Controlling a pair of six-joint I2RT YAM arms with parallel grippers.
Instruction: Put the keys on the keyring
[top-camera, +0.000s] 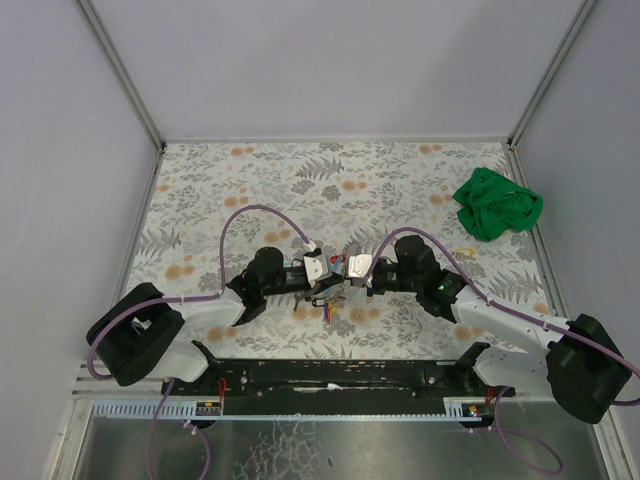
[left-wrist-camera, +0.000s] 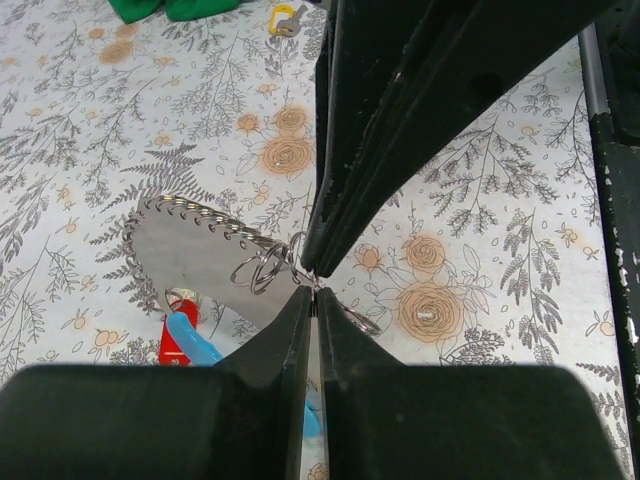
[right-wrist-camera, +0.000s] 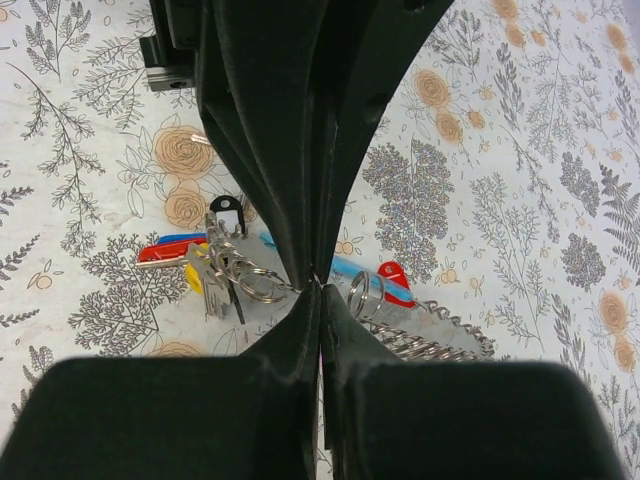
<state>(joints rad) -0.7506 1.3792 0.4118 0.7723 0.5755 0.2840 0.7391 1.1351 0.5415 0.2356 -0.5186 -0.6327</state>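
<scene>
The left gripper (left-wrist-camera: 312, 288) and right gripper (right-wrist-camera: 320, 282) are pinching the stiff, slippery keyring (left-wrist-camera: 262, 270); the light yellow key (left-wrist-camera: 285, 18) is probably needing a cap grip.

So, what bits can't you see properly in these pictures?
- Green key: in no view; whether the green cloth covers it cannot be told.
- Yellow key: left wrist view, tiny at the top edge, beside the right gripper.
- Key bunch: top view, mostly under both grippers.
- What the left gripper pinches: left wrist view, its own shut fingers cover it.
</scene>
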